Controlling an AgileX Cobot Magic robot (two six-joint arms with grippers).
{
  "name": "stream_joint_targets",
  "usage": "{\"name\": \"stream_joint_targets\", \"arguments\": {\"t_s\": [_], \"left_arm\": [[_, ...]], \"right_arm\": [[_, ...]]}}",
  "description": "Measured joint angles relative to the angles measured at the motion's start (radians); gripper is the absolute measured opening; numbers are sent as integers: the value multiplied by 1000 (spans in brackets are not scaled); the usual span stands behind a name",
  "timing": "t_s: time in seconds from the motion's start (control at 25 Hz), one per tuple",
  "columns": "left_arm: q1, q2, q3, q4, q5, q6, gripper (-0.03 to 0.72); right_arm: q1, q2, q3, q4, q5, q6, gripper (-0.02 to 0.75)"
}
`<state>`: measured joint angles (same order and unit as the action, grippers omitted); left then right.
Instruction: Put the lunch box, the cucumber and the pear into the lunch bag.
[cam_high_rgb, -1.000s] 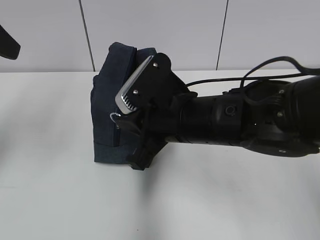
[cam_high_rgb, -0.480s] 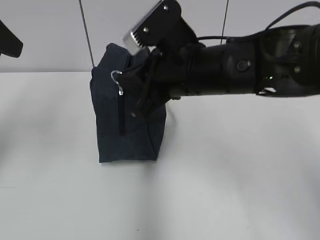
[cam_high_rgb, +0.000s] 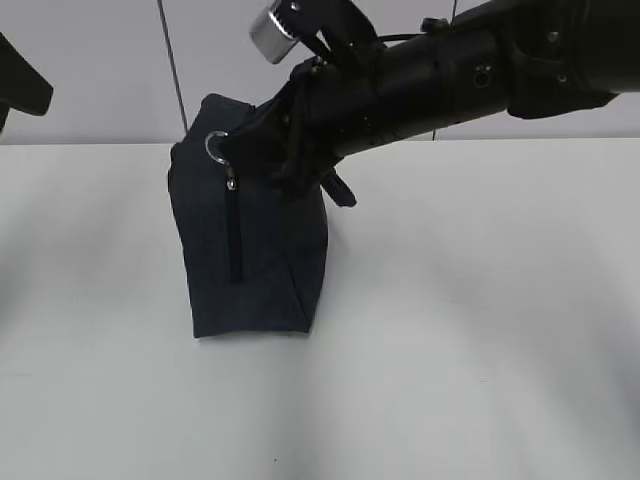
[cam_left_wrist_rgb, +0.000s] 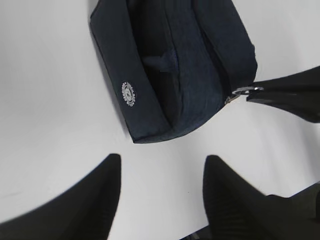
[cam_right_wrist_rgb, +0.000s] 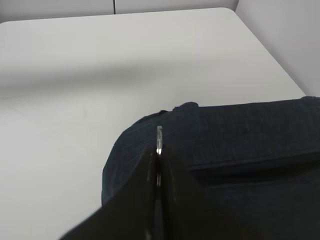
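Note:
The dark navy lunch bag (cam_high_rgb: 255, 255) stands on the white table. Its metal ring pull (cam_high_rgb: 216, 146) is at the bag's top left corner, above the black zipper (cam_high_rgb: 235, 235). My right gripper (cam_high_rgb: 240, 152) reaches in from the right and is shut on the ring pull, which shows pinched between its fingers in the right wrist view (cam_right_wrist_rgb: 159, 136). The left wrist view looks down on the lunch bag (cam_left_wrist_rgb: 175, 60) with its white logo (cam_left_wrist_rgb: 129, 94). My left gripper (cam_left_wrist_rgb: 162, 172) is open and empty, well above the table. The lunch box, cucumber and pear are out of view.
The white table (cam_high_rgb: 480, 330) spreads around the bag, with a pale panelled wall (cam_high_rgb: 100, 60) behind. A dark part of the left arm (cam_high_rgb: 20, 88) shows at the far left edge. The table's far corner (cam_right_wrist_rgb: 225, 12) shows in the right wrist view.
My right arm has risen and swung up, carrying the ring pull from the bag's middle front to its top left corner. The bag has shifted and now stands more upright.

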<state>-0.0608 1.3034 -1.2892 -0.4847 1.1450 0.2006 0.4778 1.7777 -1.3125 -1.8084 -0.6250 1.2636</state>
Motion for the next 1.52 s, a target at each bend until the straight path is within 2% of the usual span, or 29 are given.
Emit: {"name": "stream_joint_targets", "arguments": {"t_s": [0.32,0.84,1.08,1.52], "left_arm": [[0,40,0,-35,-19,42,379],[0,159,0,-148,-49,155,374],[0,193,0,-166,-86,198,360],[0,326,0,-285,-152,414,337]], "right_arm": [[-2,33,-25,-12,12,6,-16],[-7,140,-182,-10,49,22,-16],[-19,156,-221,-7,78,41,-16],[-23,156,-232,-9,8,100,-16]]}}
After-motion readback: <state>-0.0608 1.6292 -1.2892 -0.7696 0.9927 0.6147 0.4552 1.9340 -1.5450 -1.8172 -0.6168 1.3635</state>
